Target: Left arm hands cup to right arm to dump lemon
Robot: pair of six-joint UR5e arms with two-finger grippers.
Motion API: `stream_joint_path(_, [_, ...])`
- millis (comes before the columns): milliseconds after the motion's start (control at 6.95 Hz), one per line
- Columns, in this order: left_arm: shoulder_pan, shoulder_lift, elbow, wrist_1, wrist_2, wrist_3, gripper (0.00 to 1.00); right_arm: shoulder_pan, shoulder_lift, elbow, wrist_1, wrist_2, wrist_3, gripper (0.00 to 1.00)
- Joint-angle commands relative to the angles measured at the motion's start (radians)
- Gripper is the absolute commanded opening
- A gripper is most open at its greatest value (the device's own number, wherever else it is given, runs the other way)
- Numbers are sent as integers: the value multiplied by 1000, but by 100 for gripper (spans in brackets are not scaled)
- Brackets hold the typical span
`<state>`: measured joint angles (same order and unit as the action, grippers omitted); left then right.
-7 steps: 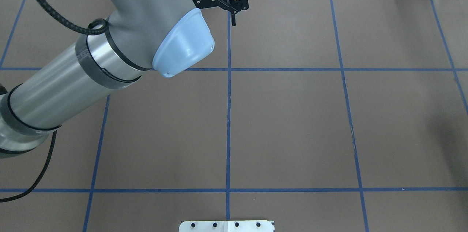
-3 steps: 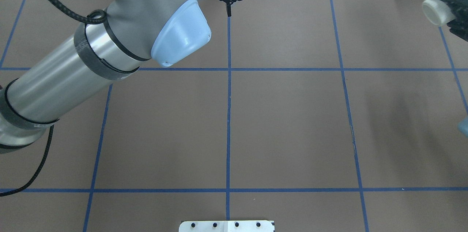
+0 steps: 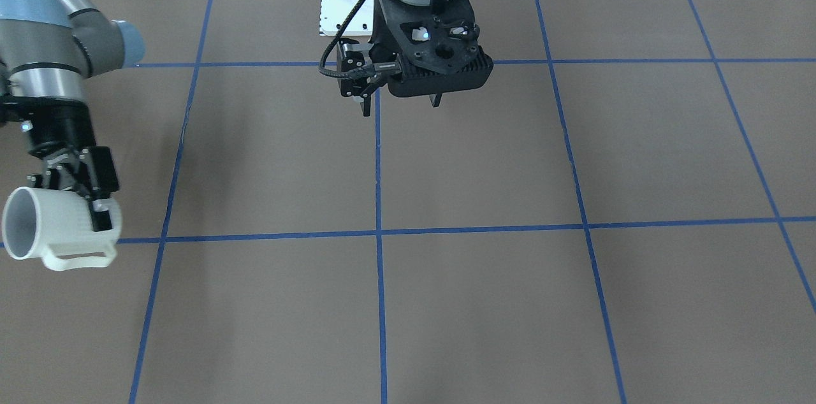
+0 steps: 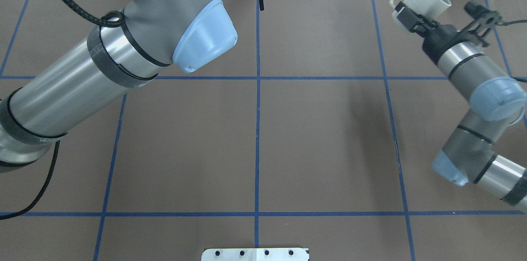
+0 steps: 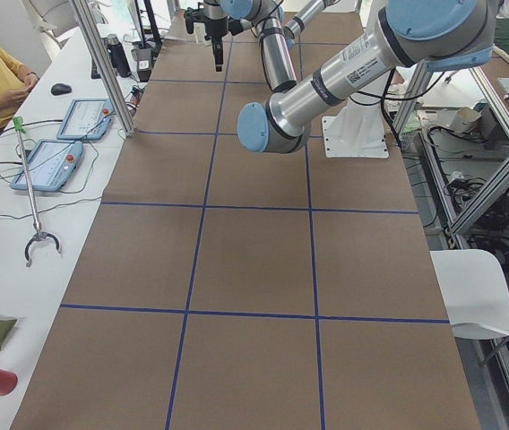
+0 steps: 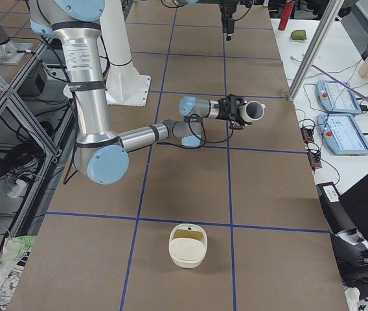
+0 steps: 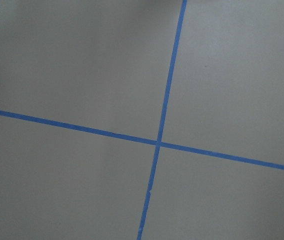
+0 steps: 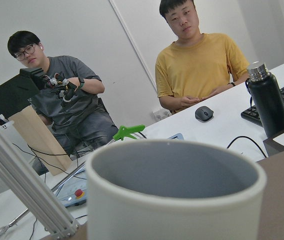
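right end effector (image 3: 95, 203) clamped on cup (image 3: 51, 229), mouth tipped sideways, prob for dump; left end effector (image 3: 401, 101) wide, empty, clear above worktop (image 3: 484, 155)

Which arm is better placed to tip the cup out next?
The right. The right gripper holds the cup sideways above the table, while the left gripper hangs open and empty, far from it.

Left arm (image 4: 82, 84) and right arm (image 4: 469, 61): silver-grey tubes, pale blue joint caps (image 4: 206, 38). Braided black cable (image 4: 66, 1) beside the left cap; black left gripper (image 3: 401, 104) bears white lettering, possibly "Adaptive".
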<state>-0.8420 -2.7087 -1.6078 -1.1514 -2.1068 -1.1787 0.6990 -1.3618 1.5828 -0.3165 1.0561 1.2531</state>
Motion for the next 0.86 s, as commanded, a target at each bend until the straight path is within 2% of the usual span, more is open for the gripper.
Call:
stream_joint_path(0, [0,-5,8,-14,-10,-13,95,-210,184,-4,-237,-273,-116,0])
stream_joint_path(144, [1,-8,-1,18,-42,-42,100,-272,240,-4,-325,-353,-132,0])
stream_joint_path(288, [1,-2,5,16,-121,-44,100,-323,281,-6,-381,-411,-177,0])
stream_joint_path(432, [1,-2,3,15,-101,-44,100,-360,314,-6,-445,-471,-249,0])
stream_joint_path(720, [6,-12,23,16,-104,-70,99,-424,392,-14,-518,-544,-258,0])
